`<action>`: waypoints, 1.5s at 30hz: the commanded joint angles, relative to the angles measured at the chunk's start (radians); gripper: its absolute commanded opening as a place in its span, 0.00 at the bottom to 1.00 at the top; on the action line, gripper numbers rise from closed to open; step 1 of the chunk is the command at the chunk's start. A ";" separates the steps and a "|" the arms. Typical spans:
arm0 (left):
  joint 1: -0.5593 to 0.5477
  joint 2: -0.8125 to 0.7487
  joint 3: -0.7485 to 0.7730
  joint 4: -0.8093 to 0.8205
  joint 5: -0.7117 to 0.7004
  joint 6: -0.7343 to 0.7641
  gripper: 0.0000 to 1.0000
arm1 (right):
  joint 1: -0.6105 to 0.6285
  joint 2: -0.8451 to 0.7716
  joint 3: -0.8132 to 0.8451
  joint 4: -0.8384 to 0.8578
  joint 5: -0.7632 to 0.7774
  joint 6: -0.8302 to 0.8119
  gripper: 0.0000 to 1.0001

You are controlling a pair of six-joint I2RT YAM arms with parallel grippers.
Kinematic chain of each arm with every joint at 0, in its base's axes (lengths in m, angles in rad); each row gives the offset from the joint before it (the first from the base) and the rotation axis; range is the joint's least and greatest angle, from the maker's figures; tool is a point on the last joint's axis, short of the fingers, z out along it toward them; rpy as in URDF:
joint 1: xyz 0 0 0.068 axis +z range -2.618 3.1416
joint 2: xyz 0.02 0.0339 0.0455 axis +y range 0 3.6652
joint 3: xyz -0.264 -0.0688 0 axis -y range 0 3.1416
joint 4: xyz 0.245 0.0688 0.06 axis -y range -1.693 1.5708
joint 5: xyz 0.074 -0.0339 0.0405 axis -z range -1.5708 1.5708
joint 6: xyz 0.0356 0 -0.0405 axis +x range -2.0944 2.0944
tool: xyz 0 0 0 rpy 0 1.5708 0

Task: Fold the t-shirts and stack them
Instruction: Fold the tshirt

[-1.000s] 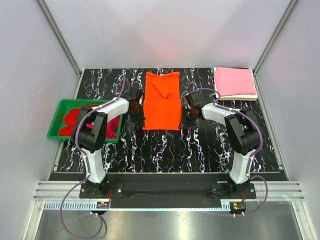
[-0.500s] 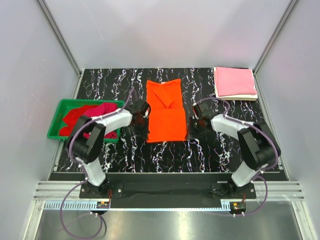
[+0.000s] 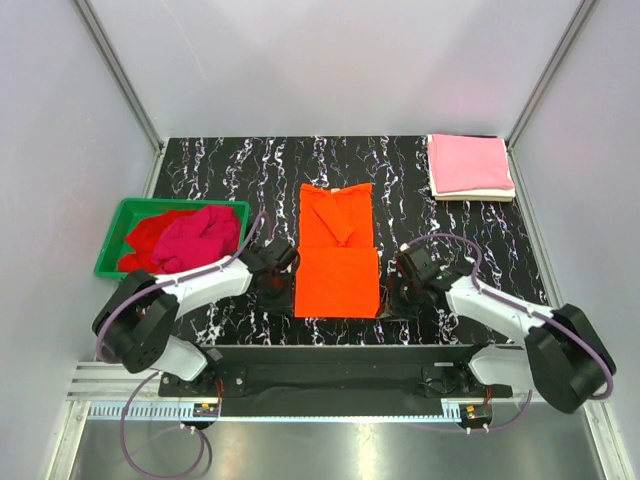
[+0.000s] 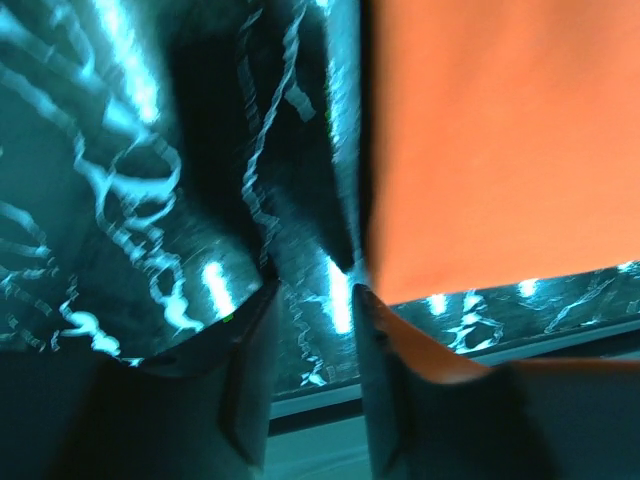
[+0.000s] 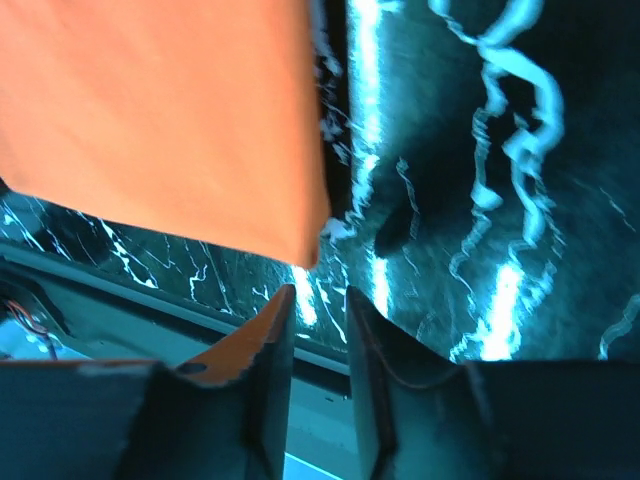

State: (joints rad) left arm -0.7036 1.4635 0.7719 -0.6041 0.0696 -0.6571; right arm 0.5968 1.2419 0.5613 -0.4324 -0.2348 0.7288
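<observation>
Left gripper (image 4: 315, 300): fingers parted by a narrow gap, with bare table showing through it and nothing clamped. The near-left corner of the orange t-shirt (image 3: 337, 250) lies just beyond the fingertips; whether they touch cannot be told. Right gripper (image 5: 318, 300): same narrow gap and nothing between the fingers, with the near-right corner of the cloth just ahead of the tips. Both grippers sit low at the surface, one on either side of the shirt's near end.

Table (image 3: 220, 160): black with white marbling.

Orange t-shirt: flat at table centre, folded to a long narrow rectangle, with a fold line across its middle. Its near edge is close to the table's near edge.

Green bin (image 3: 110, 240): at the left edge of the table.

Pink t-shirt (image 3: 470, 163): folded square, in the far right corner.

Magenta t-shirt (image 3: 195, 237): bunched in the bin, uppermost.

Red t-shirt (image 3: 145, 235): in the bin, partly under the magenta one.

Cream-white t-shirt (image 3: 475, 197): under the pink one, only its near edge showing.
</observation>
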 commanded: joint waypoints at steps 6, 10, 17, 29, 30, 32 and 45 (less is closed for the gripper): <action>0.024 -0.160 0.078 -0.037 -0.002 0.083 0.49 | 0.005 -0.111 0.169 -0.152 0.149 0.017 0.21; 0.149 -0.134 0.249 -0.051 0.139 0.184 0.49 | -0.003 0.107 0.406 -0.149 0.195 -0.130 0.00; 0.282 -0.095 0.523 -0.114 0.167 0.292 0.50 | -0.046 0.551 0.966 -0.195 0.201 -0.308 0.00; 0.285 -0.204 0.391 -0.028 0.147 0.297 0.50 | -0.046 0.906 1.123 -0.189 0.219 -0.276 0.00; 0.286 -0.206 0.389 -0.026 0.145 0.297 0.50 | -0.046 0.913 1.117 -0.180 0.215 -0.275 0.00; 0.292 -0.209 0.385 -0.023 0.141 0.294 0.50 | -0.046 0.929 1.109 -0.169 0.212 -0.276 0.00; 0.329 -0.195 0.383 -0.022 0.159 0.290 0.51 | -0.045 0.860 1.144 -0.167 0.169 -0.313 0.00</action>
State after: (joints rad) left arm -0.3820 1.2827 1.1538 -0.6594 0.2237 -0.3809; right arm 0.5507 2.1773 1.6627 -0.6075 -0.0471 0.4408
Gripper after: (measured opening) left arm 0.504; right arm 0.010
